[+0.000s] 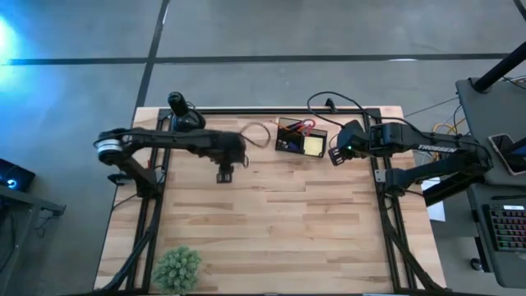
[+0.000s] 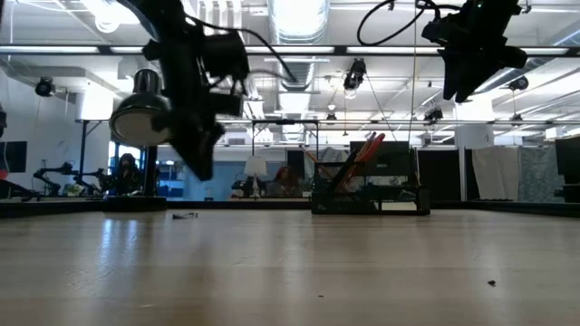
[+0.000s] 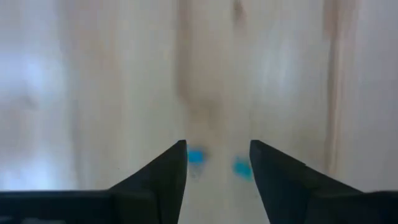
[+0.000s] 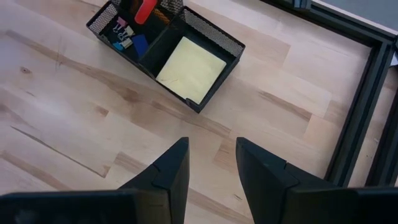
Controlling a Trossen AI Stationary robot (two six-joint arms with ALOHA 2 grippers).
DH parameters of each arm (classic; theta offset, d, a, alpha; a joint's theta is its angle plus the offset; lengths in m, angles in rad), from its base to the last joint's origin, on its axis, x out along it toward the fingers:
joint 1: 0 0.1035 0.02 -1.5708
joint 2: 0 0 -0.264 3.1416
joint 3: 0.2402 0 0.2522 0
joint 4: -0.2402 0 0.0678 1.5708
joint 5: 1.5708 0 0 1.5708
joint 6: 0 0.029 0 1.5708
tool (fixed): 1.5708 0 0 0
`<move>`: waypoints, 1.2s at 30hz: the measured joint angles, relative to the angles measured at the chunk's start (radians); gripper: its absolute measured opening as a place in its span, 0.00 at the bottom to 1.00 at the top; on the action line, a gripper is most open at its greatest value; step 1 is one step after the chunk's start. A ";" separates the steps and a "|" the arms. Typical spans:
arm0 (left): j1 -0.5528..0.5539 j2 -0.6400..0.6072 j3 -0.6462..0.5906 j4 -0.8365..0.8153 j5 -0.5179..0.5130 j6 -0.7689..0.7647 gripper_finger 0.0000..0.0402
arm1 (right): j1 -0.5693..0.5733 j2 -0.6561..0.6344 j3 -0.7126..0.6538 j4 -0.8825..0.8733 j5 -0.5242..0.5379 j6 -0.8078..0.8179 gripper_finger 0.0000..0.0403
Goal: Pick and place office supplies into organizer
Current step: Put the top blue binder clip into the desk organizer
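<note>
Step in hand: the sorting is looking close to finished, judging by how little is lying loose; most of the office supplies are already sitting in the organizer.
Organizer: it is standing on the far middle of the surface, between the two arms; the yellow sticky-note pad is lying flat in one compartment, small clips are lying in a neighbouring one, and the red-handled scissors are leaning out of the top.
Left hand: it is hanging above two small loose pieces, one blue and one teal, near the organizer and to its left; in the left wrist view its fingers are standing parted with nothing held between them.
Right hand: it is hovering just beside the organizer's right end, raised off the surface; its fingers are standing a modest way apart, gripping nothing.
Loose items: the two pieces are lying on the surface, small and dark in the low view, well apart from the organizer; what they are cannot be told.
Next move: probably the left hand is needing to line up over one of those pieces, lower with fingers parted, and close on a thin, flat object.
</note>
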 joint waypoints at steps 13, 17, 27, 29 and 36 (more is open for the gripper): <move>0.080 -0.150 -0.233 0.258 0.128 0.184 0.40 | 0.000 0.000 0.000 0.004 0.000 0.000 0.31; 0.092 -0.094 -0.223 0.261 0.124 0.143 0.40 | 0.000 0.000 0.000 0.005 0.000 0.000 0.31; 0.201 -0.051 -0.166 0.191 0.185 0.066 0.40 | 0.000 0.000 0.000 0.007 0.000 0.000 0.31; 0.225 -0.050 -0.166 0.194 0.241 0.042 0.40 | 0.000 0.000 0.000 0.007 0.000 0.000 0.31; 0.237 -0.047 -0.168 0.201 0.270 0.144 0.40 | 0.000 0.000 0.000 0.019 0.000 0.000 0.31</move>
